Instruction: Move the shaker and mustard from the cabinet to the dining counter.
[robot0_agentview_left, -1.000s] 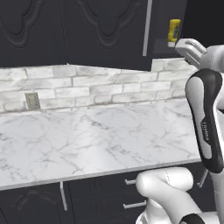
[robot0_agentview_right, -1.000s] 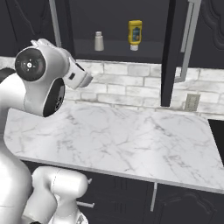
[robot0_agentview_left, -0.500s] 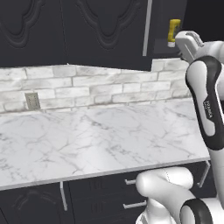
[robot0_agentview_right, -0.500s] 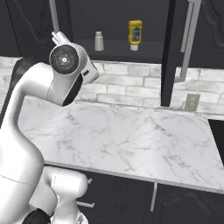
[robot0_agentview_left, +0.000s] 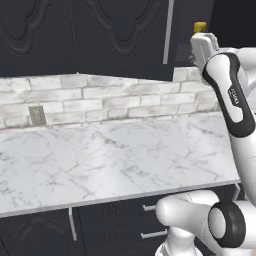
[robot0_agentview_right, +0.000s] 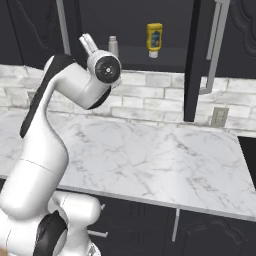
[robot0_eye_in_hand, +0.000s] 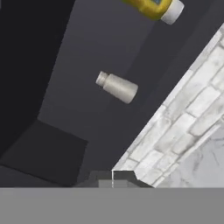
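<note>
From the left base view, the arm rises along the right side with its hand lifted toward the open cabinet (robot0_agentview_left: 120, 35), whose swung-out door hangs above the brick backsplash (robot0_agentview_left: 100, 100). Just past the hand the yellow top of the mustard (robot0_agentview_left: 200, 27) peeks out. Below runs the marble worktop (robot0_agentview_left: 100, 160).

From the right base view, the cabinet (robot0_agentview_right: 200, 55) stands open, its door swung out edge-on. On the shelf the shaker (robot0_agentview_right: 114, 46) stands upright toward the shelf's left end, and the mustard (robot0_agentview_right: 154, 38) stands cap-down a little to its right, well apart from it. The gripper (robot0_agentview_right: 88, 42) sits up beside the shaker, short of touching it; I cannot tell from here how its fingers stand.

In the hand view, rolled over sideways, the shaker (robot0_eye_in_hand: 116, 87) is near the middle against the cabinet's dark interior and the mustard (robot0_eye_in_hand: 154, 7) is at the top edge. The fingertips (robot0_eye_in_hand: 113, 178) at the bottom look close together, nothing between them.
</note>
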